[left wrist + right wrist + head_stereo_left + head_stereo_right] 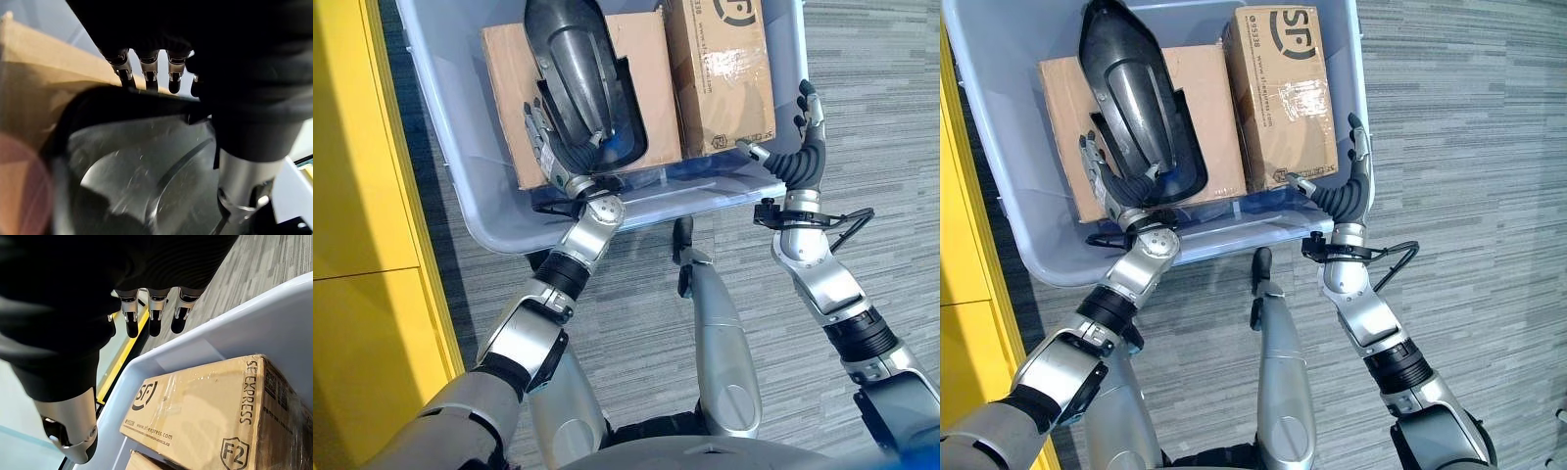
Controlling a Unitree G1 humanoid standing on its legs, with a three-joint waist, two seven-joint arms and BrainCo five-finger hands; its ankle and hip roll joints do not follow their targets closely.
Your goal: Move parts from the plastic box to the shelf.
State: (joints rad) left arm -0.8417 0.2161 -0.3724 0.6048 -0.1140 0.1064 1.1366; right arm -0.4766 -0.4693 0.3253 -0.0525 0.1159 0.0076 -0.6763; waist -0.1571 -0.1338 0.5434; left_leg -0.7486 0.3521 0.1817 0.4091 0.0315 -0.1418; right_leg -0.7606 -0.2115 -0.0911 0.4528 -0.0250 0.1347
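A pale blue plastic box (460, 186) stands on the floor ahead of me. Inside it a long dark moulded part (578, 69) lies on a flat cardboard box (509, 88). My left hand (570, 181) is at the part's near end. Its straight fingers (149, 66) run along the outside of the part's left wall, and its thumb reaches over the hollow inside (146, 161). My right hand (803, 162) is open at the box's near right rim, fingers (156, 308) straight and holding nothing. Its thumb points toward a taller cardboard box (720, 78).
A yellow panel (362, 196) runs along the left side, close to the plastic box. Grey striped carpet (881, 117) lies to the right of and in front of the box. The taller cardboard box (205, 406) takes up about the box's right third.
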